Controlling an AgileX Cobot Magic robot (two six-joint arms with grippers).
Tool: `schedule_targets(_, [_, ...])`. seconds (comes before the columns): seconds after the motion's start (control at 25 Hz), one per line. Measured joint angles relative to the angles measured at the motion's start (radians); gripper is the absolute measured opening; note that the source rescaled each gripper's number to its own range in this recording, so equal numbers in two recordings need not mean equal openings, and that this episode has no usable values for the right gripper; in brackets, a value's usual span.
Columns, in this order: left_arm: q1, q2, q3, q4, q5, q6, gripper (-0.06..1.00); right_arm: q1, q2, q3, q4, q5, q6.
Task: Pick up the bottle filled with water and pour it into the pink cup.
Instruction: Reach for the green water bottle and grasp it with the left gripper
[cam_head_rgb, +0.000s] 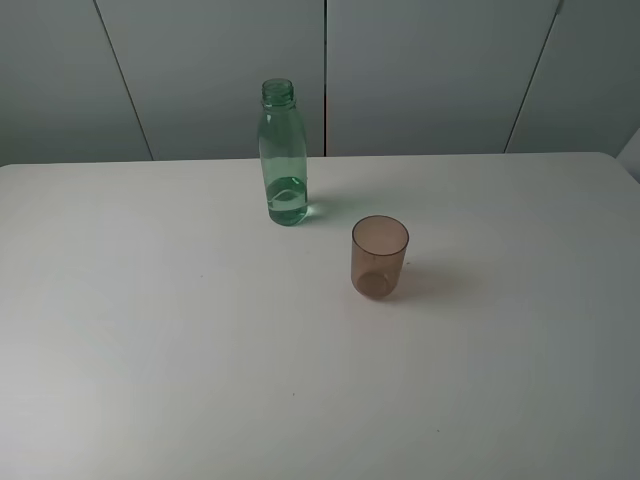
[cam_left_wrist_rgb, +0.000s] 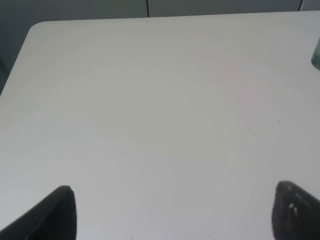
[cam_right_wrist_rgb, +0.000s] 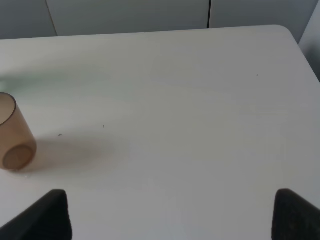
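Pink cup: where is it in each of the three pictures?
Exterior high: the pink cup stands near the middle, right of the bottle and nearer the camera.
Left wrist: not in it.
Right wrist: pink cup, cut off at the picture's edge.
Shared landmark: the white table, its far edge against grey wall panels.

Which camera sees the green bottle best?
The exterior high view: the whole bottle stands upright, a little water inside. The left wrist view catches only a green sliver at its edge; the right wrist view misses it.
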Motion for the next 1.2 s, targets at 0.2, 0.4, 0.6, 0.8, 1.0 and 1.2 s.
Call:
schedule_targets(0.2, [0.000,0.000,0.000,0.000,0.000,0.000,1.00,0.000,0.000,0.000,0.000,0.000,0.000])
schedule_targets(0.4, [0.000,0.000,0.000,0.000,0.000,0.000,1.00,0.000,0.000,0.000,0.000,0.000,0.000])
schedule_targets(0.6, [0.000,0.000,0.000,0.000,0.000,0.000,1.00,0.000,0.000,0.000,0.000,0.000,0.000])
schedule_targets(0.8, [0.000,0.000,0.000,-0.003,0.000,0.000,1.00,0.000,0.000,0.000,0.000,0.000,0.000])
schedule_targets(1.0, [0.000,0.000,0.000,-0.029,0.000,0.000,1.00,0.000,0.000,0.000,0.000,0.000,0.000])
schedule_targets(1.2, [0.000,0.057,-0.053,-0.146,-0.121,0.052,1.00,0.000,0.000,0.000,0.000,0.000,0.000])
